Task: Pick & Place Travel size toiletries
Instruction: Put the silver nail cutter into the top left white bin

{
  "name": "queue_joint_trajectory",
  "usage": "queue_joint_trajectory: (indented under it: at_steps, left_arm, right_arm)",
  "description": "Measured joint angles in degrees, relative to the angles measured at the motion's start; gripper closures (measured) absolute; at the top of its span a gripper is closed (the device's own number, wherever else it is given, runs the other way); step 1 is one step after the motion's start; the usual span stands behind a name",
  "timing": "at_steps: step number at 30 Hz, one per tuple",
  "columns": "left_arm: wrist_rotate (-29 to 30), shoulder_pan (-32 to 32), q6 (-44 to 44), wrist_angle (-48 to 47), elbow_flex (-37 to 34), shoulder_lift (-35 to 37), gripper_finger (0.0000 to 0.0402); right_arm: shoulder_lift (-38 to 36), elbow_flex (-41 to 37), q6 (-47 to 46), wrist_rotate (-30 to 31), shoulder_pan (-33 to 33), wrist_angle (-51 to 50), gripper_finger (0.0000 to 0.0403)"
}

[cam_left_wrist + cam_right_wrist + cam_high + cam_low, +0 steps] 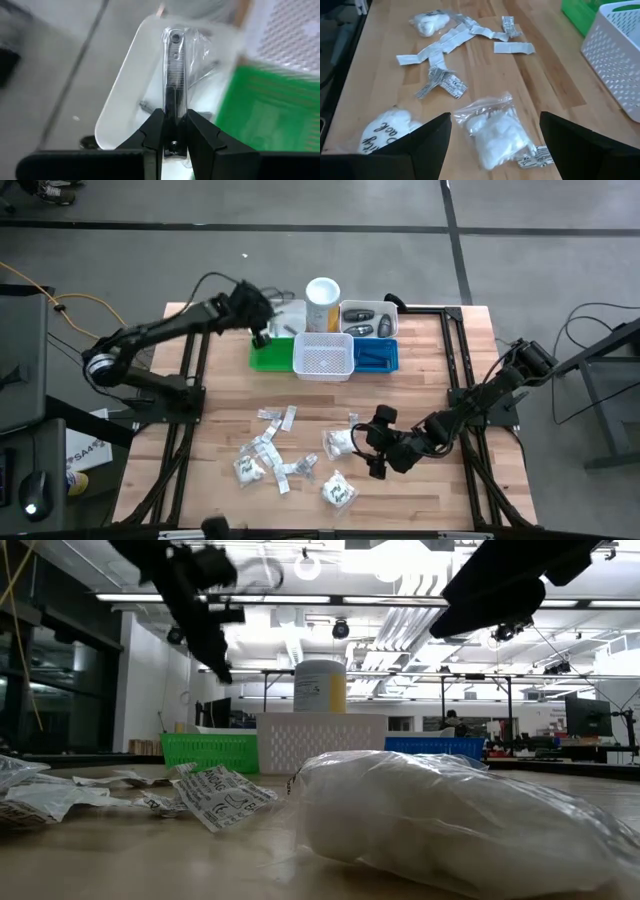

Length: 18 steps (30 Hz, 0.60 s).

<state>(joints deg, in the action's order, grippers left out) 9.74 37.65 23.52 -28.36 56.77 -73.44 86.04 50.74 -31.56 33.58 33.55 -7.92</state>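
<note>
So the left gripper (170,131) is clamped on a wrapped nail clipper over the white tray (127,95), while the right gripper (495,145) hangs wide apart above a clear packet (492,127).

Both arms are dark, nearly black, built of slim links with bulkier rounded joints. The left arm (160,330) has a pale silvery ring near its base. Each end effector, left (172,132) and right (495,145), ends in flat, angular matte black fingers.
</note>
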Motion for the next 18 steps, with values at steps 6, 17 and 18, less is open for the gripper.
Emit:
queue_joint_trajectory:
  at_steps: [6,17,18]
  left_arm:
    - [-9.66,10.72,0.23,3.65,-0.04,-8.99,0.0349]
    - [-10.5,12.57,0.03,8.24,-0.02,-15.9,0.031]
    - [-10.76,12.5,0.03,8.31,-0.02,-15.9,0.0305]
  right_arm:
    - [0.0,0.0,-0.1,1.18,-1.54,-0.01,0.0106]
    - [0.0,0.0,0.3,0.93,-5.18,-0.04,0.0106]
    - [0.0,0.0,0.51,0.9,-5.34,-0.04,0.0106]
